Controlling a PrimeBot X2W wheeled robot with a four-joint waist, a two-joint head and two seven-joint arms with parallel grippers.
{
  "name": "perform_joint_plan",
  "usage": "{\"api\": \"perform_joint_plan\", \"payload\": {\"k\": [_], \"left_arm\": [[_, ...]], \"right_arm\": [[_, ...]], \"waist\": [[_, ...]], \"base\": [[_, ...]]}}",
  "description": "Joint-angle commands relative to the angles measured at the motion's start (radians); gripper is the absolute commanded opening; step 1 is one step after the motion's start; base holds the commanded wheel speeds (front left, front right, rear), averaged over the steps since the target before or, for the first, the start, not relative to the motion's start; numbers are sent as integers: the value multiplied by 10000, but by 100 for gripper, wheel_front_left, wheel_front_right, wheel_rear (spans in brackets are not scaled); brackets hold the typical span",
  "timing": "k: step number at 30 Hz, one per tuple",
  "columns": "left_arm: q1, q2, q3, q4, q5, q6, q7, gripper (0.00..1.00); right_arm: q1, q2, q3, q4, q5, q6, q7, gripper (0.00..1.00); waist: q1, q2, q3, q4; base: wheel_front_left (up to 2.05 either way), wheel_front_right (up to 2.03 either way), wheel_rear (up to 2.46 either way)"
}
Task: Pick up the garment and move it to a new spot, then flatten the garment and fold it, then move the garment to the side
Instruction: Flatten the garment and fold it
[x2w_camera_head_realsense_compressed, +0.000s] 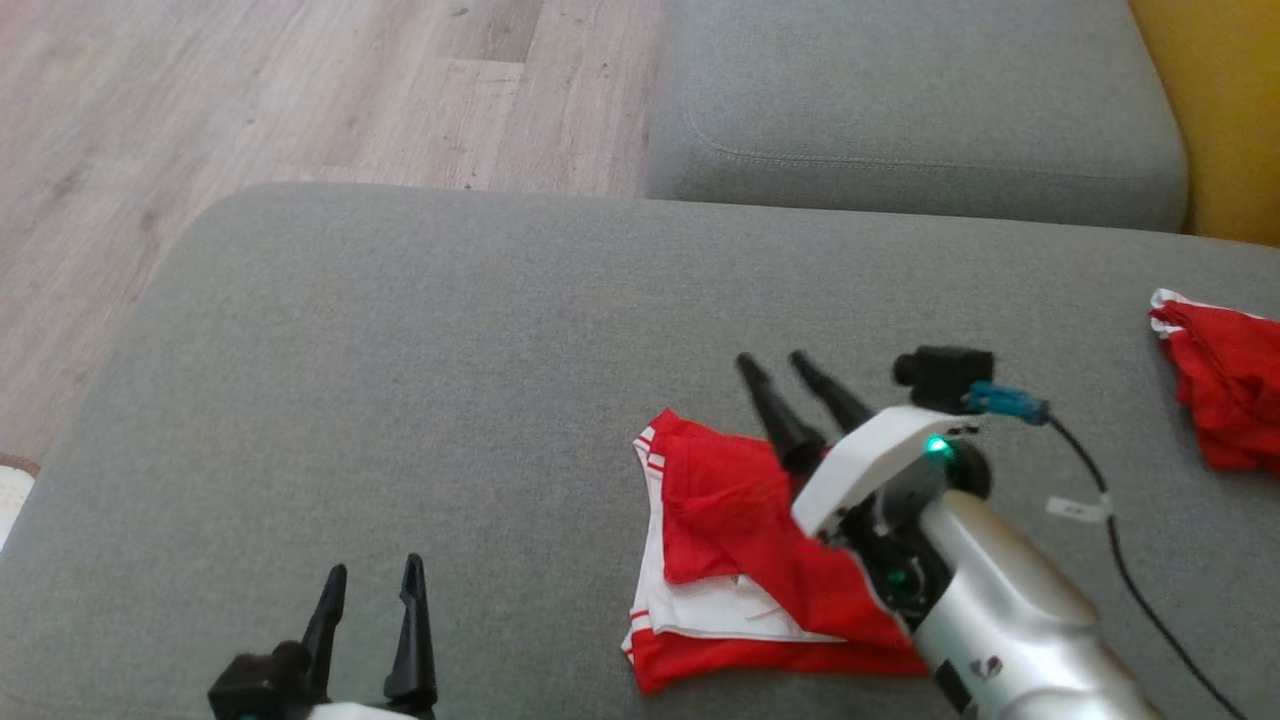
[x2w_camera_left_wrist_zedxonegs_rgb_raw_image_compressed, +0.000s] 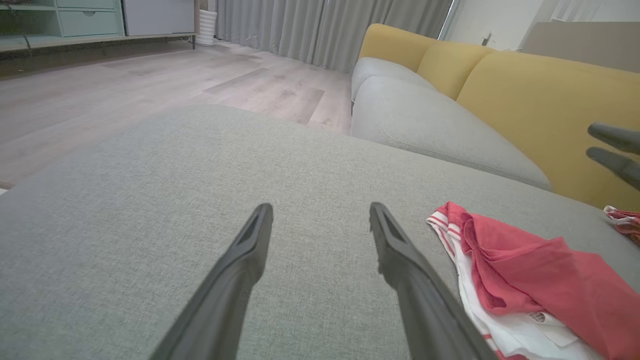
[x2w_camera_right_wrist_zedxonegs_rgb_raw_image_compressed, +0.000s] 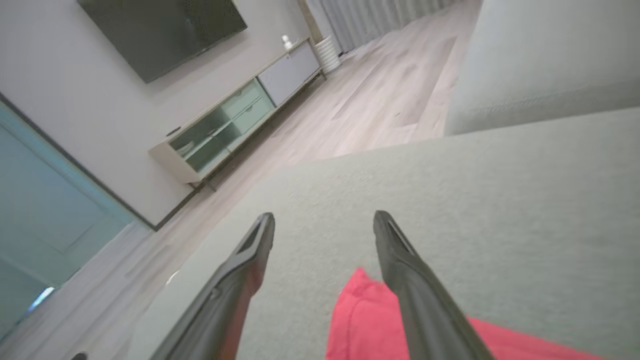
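Garment (x2w_camera_head_realsense_compressed: 720, 530): red with white striped trim, lying loosely doubled on the grey cushion (x2w_camera_head_realsense_compressed: 400, 350). It sat close to the cushion's near edge, right of its middle. A red layer lay over a white one, and the heap was about as wide as deep, so no clear long axis could be told.

Right hand (x2w_camera_head_realsense_compressed: 774, 360): directly over the garment's far right part, its fingers pointing toward the cushion's far edge. They were spread wide and gripped nothing. In the right wrist view red cloth lay under one finger; contact could not be told.

Left hand (x2w_camera_head_realsense_compressed: 375, 567): at the near edge, toward the left corner and well apart from the garment, which lay off to its right. Its fingers were spread and empty.

Judgement: the right arm was much the nearer for any regrasp.

Second red cloth (x2w_camera_head_realsense_compressed: 1225, 390): bunched at the cushion's right edge, well apart.
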Motion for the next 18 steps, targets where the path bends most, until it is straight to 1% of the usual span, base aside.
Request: {"api": "perform_joint_plan", "payload": {"k": [1,5,8,18], "left_arm": [[-716,-4,266,-251,118,-14,-159,100],[-755,-71,179,-240,158,-7,-181,100],[-772,-88,137,-233,168,-13,-188,100],[-835,-116,54,-178,162,-32,-200,100]], "right_arm": [[-489,114,-228,-96,-465,65,-316,100],[-386,22,-1057,176,-1701,65,-782,100],[-67,-50,-1569,147,-2536,65,-910,100],[1434,-14,-2904,-744,-4667,65,-773,100]], "waist": [[0,0,-16,-71],[0,0,-27,-224],[0,0,-22,-327],[0,0,48,-495]], "base": [[0,0,0],[0,0,0],[0,0,0],[0,0,0]]}}
